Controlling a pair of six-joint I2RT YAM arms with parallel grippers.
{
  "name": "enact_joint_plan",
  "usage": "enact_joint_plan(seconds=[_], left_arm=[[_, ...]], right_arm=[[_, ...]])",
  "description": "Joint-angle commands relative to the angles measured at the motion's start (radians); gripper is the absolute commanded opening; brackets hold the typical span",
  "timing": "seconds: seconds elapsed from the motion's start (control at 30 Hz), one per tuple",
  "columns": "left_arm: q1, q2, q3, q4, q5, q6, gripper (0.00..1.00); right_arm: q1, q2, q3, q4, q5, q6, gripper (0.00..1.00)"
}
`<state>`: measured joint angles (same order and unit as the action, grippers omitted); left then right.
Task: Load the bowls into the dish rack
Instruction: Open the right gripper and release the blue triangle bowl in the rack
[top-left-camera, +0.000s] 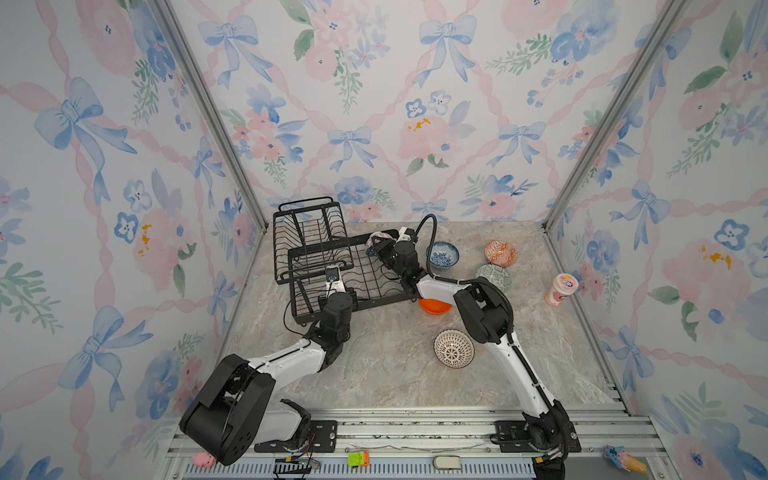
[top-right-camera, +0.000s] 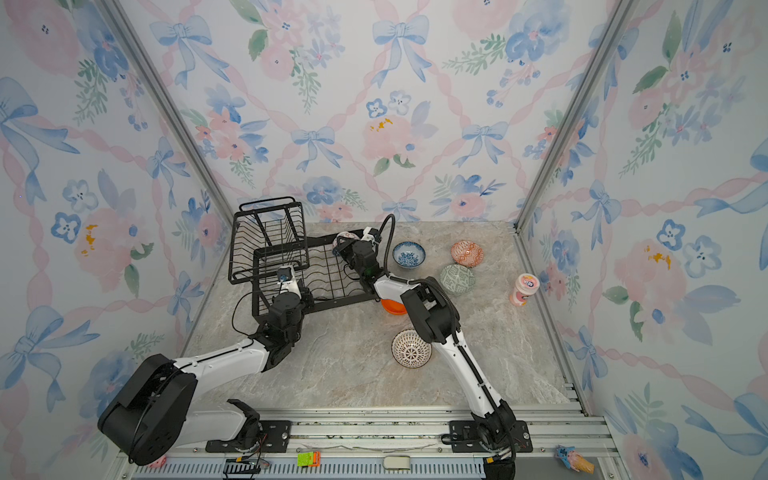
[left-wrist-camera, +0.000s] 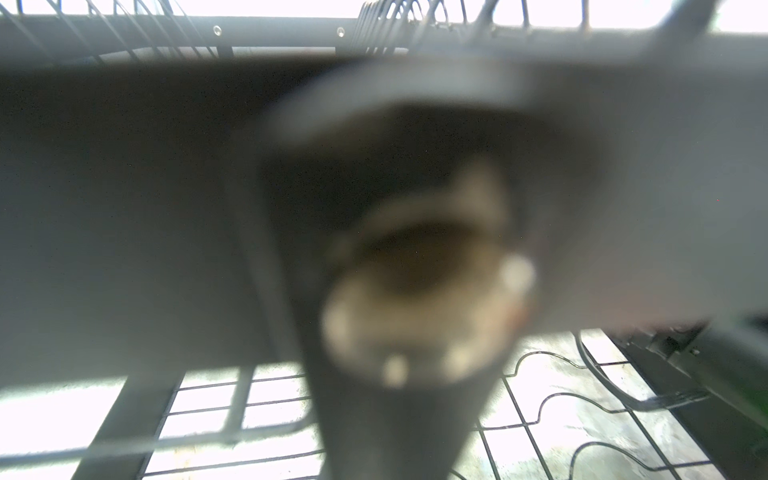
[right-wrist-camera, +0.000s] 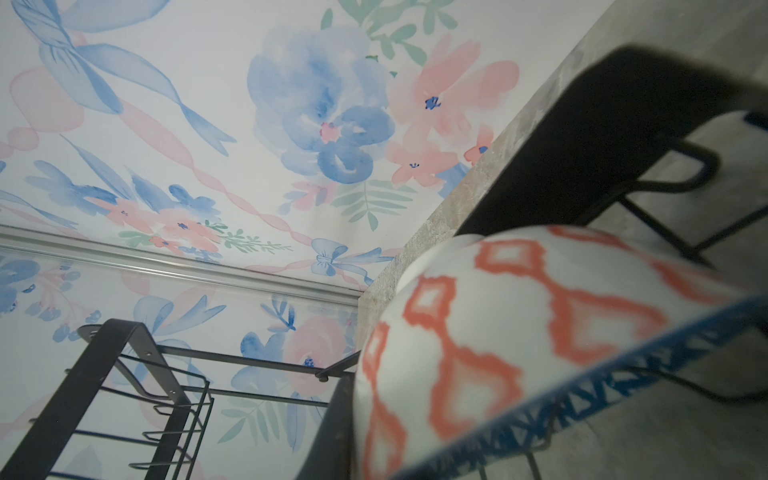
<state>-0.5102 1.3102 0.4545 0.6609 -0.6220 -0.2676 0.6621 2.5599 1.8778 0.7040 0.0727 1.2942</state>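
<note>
Right wrist view is showing a patterned bowl (right-wrist-camera: 498, 332) right by the dish rack (right-wrist-camera: 124, 374). The left gripper (top-left-camera: 328, 268) is clenching something and the right gripper (top-left-camera: 376, 249) is opening.

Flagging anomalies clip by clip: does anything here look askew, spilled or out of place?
One thing: the orange-diamond bowl sits tipped on its side at the far corner of the dish rack, beside the right pincer, not settled flat. Nothing looks spilled or broken. The left wrist view is mostly blocked by blur.
</note>
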Motion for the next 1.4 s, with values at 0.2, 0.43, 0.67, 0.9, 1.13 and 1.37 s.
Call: enact_joint_plan(seconds=[0.2, 0.43, 0.67, 0.9, 1.13, 1.37], left_arm=[[-0.019, 0.022, 0.016, -0.031, 0.081, -0.156, 0.04], [-0.021, 0.022, 0.012, -0.034, 0.075, -0.156, 0.04], [-0.022, 0.021, 0.018, -0.038, 0.072, -0.149, 0.06], [-0.024, 0.022, 0.02, -0.044, 0.072, -0.147, 0.1], [-0.024, 0.014, 0.02, -0.05, 0.07, -0.14, 0.11], [-0.024, -0.007, 0.012, -0.072, 0.067, -0.141, 0.23]], right_arm=[[-0.004, -0.077, -0.07, 0.018, 0.073, 0.058, 0.2], [-0.004, -0.07, -0.059, 0.019, 0.062, 0.065, 0.21], [-0.008, -0.082, -0.072, 0.035, 0.055, 0.06, 0.22], [-0.01, -0.123, -0.082, 0.02, 0.044, 0.014, 0.28], [-0.016, -0.142, -0.105, 0.029, 0.042, 0.008, 0.29], [-0.027, -0.202, -0.165, 0.034, 0.037, -0.02, 0.33]])
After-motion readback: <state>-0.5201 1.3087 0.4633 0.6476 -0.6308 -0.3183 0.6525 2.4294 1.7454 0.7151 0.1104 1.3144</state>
